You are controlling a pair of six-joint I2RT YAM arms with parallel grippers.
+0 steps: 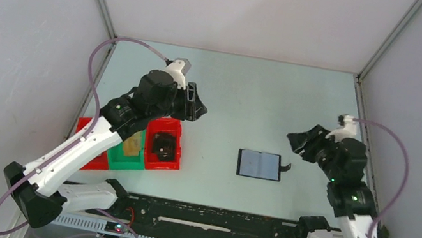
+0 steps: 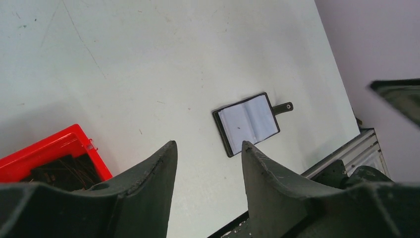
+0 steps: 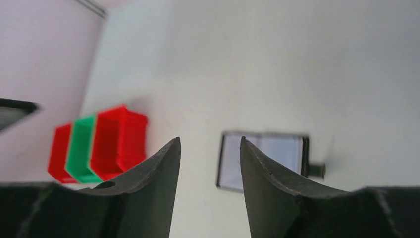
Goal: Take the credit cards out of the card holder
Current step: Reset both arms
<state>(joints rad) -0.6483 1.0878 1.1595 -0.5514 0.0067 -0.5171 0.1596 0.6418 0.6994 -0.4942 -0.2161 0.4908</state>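
Observation:
The card holder lies open and flat on the table, a black frame with two pale grey panels and a small strap on its right side. It also shows in the left wrist view and the right wrist view. No separate card shows on it. A tan card lies in the green tray. My left gripper is open and empty, raised above the trays, far left of the holder. My right gripper is open and empty, raised up and to the right of the holder.
Three plastic trays stand side by side at the front left: a red one holding a dark object, the green one, and another red one under my left arm. They show in the right wrist view. A black rail runs along the near edge.

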